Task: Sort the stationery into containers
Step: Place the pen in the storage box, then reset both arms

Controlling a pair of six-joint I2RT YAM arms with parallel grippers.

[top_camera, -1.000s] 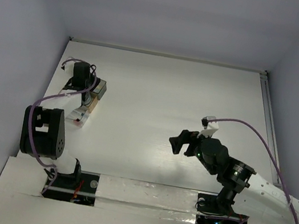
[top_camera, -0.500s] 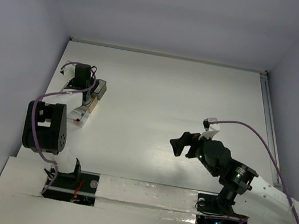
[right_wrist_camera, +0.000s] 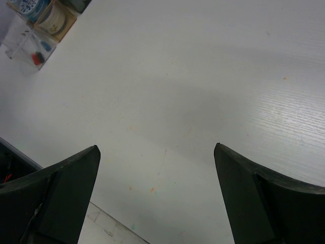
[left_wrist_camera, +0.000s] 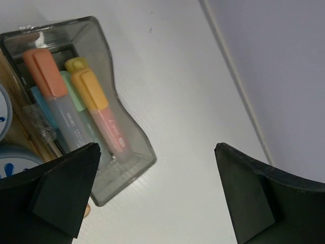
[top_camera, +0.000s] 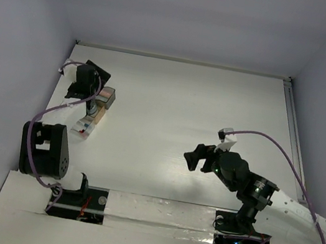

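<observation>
**A:** From above, where was the left gripper (top_camera: 89, 84)?

**B:** At the far left of the table (top_camera: 185, 101), over the far end of the row of containers and just beside the grey box (top_camera: 110, 97). The clear tray (top_camera: 82, 127) lay at the near end of that row. From up there I could not tell how its jaws stood.

**A:** And the right gripper (top_camera: 197, 155)?

**B:** Well apart from the containers, over bare table on the right, with nothing between its fingers.

**A:** What did the left wrist camera show?

**B:** The jaws stood wide apart with only tabletop between them. The grey box sat to the left, its near corner beside the left finger (left_wrist_camera: 61, 188). Markers lay side by side inside it: an orange marker (left_wrist_camera: 45, 73), an amber-capped marker (left_wrist_camera: 94, 101), and a green marker (left_wrist_camera: 75, 96) and a blue marker (left_wrist_camera: 40, 101) partly under those. A round blue-white pot (left_wrist_camera: 4, 114) showed at the left edge, and the wall (left_wrist_camera: 284, 76) rose on the right.

**A:** And the right wrist camera?

**B:** The jaws were spread wide there too, above bare white table. The containers sat far off in the upper left corner. The clear tray held a red piece (right_wrist_camera: 36, 57) and a blue piece (right_wrist_camera: 46, 46). The round shapes beyond it were too small to make out.
</observation>
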